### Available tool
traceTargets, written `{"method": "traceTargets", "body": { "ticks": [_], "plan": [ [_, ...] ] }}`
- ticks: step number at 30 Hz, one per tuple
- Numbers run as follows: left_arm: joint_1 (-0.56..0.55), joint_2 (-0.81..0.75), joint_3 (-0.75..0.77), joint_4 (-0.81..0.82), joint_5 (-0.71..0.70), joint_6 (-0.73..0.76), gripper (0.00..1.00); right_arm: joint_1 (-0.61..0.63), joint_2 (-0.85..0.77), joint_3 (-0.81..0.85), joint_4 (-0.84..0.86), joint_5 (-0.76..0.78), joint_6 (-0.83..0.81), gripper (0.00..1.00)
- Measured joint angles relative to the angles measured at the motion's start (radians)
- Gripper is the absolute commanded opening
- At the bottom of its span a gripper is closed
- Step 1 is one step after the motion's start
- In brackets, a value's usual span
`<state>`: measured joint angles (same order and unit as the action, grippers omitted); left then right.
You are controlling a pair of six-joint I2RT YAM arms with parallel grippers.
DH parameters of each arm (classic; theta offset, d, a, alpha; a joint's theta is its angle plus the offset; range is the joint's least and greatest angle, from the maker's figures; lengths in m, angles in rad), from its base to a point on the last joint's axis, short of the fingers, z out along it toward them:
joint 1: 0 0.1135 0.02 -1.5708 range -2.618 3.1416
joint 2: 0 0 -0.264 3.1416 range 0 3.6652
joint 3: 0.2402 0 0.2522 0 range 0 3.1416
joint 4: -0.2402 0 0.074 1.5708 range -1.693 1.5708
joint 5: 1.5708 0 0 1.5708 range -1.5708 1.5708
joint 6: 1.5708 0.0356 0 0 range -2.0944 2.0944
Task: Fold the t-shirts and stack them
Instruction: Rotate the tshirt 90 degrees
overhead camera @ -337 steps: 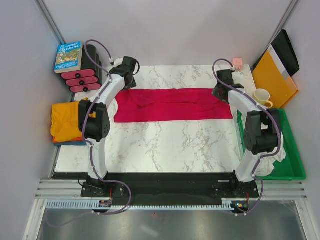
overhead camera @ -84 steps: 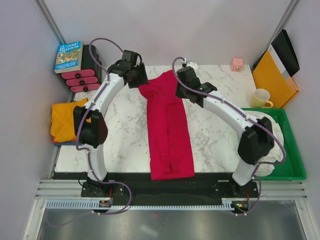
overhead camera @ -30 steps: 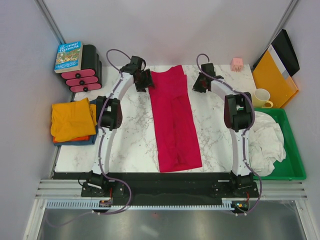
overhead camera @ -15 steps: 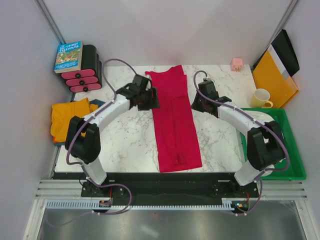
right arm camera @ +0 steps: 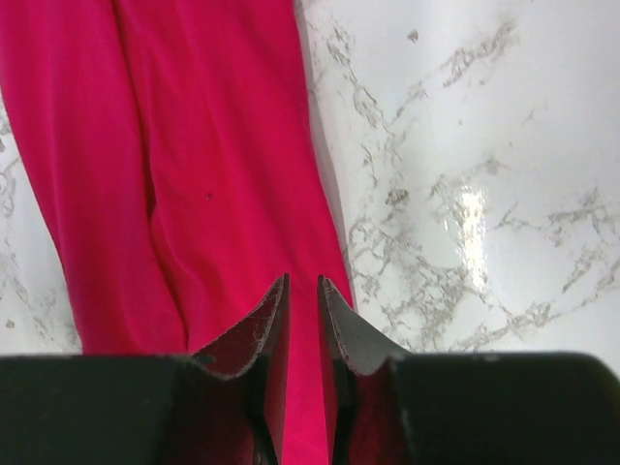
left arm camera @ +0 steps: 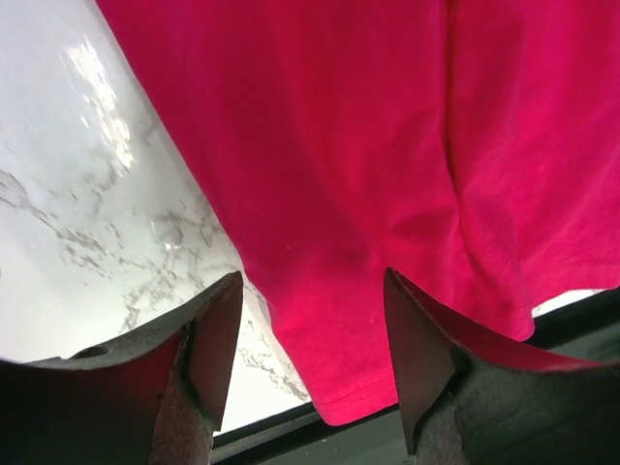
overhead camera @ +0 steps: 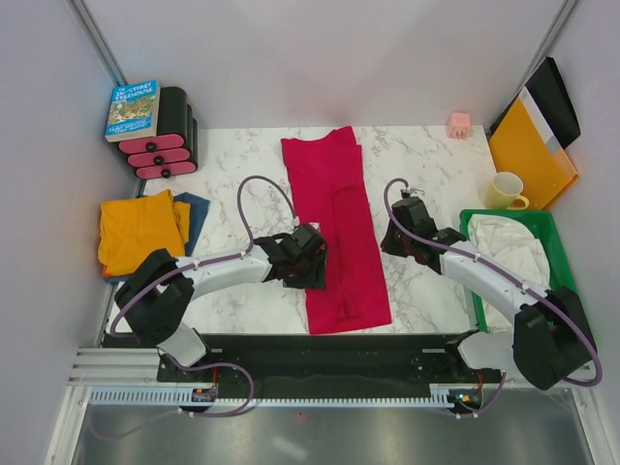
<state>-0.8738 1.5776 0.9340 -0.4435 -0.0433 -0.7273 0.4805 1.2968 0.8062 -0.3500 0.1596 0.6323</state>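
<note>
Marble table (overhead camera: 242, 194) bears crimson t-shirt (overhead camera: 339, 213); left claw (left arm camera: 310, 291) gapes over it, right claw (right arm camera: 303, 283) barely apart at its edge.

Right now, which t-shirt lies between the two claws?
The crimson t-shirt, stretched out long in the middle; the orange t-shirt and blue t-shirt sit piled far left.
</note>
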Motion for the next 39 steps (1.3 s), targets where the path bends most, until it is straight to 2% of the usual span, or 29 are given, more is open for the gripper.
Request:
{"method": "traceTargets", "body": {
  "ticks": [6, 16, 21, 30, 34, 39],
  "plan": [
    [-0.053, 0.027, -0.05, 0.003, -0.005, -0.069, 0.64, 0.0, -0.055, -0.074, -0.009, -0.004, 0.0, 0.24],
    [-0.056, 0.016, -0.064, 0.0, -0.039, -0.156, 0.65, 0.0, -0.09, -0.128, -0.013, -0.004, -0.001, 0.24],
    [-0.059, -0.02, -0.085, -0.087, -0.116, -0.193, 0.69, 0.001, -0.098, -0.145, -0.013, -0.003, -0.002, 0.24],
    [-0.05, -0.081, -0.123, -0.291, -0.239, -0.233, 0.7, 0.001, -0.124, -0.167, -0.009, -0.004, -0.008, 0.25],
    [-0.069, -0.139, -0.122, -0.292, -0.244, -0.233, 0.71, 0.001, -0.124, -0.174, -0.006, -0.008, -0.008, 0.25],
    [-0.078, -0.143, -0.104, -0.274, -0.235, -0.232, 0.66, 0.002, -0.124, -0.18, -0.002, -0.013, -0.008, 0.24]
  ]
}}
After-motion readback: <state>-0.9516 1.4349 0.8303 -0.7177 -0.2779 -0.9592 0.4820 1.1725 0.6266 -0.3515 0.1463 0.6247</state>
